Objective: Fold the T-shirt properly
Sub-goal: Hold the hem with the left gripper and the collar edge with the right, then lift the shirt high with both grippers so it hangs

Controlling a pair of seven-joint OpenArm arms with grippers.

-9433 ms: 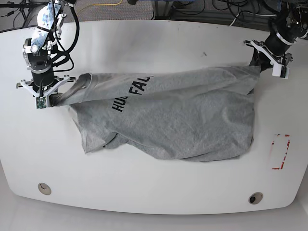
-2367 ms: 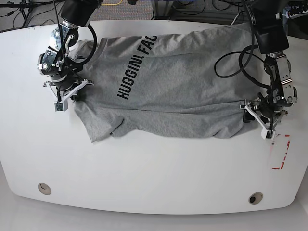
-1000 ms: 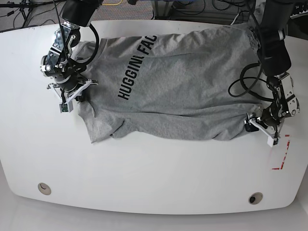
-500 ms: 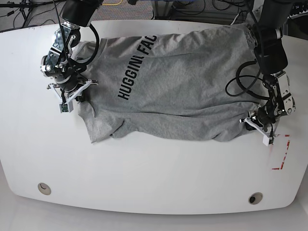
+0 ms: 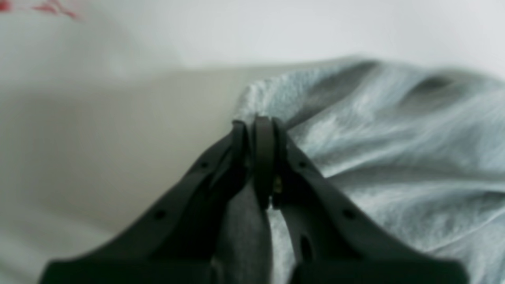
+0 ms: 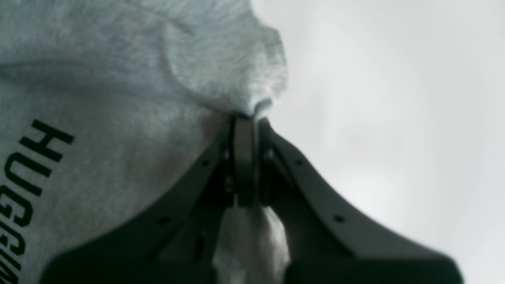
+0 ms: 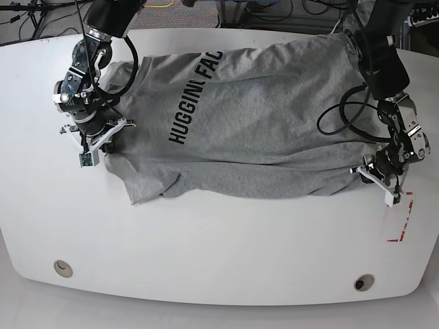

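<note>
White table (image 7: 219, 247) carries the shirt (image 7: 260, 130) lengthwise between my fingers; left (image 7: 379, 179) and right (image 7: 96, 147) clamp opposite ends.

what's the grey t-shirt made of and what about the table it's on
T-shirt: looks like soft heathered grey cotton-type knit; its fuzzy, flecked surface wrinkles easily, with matte black printed lettering.
Table: smooth, slightly glossy white top, likely laminate or painted board; unclear which.
</note>
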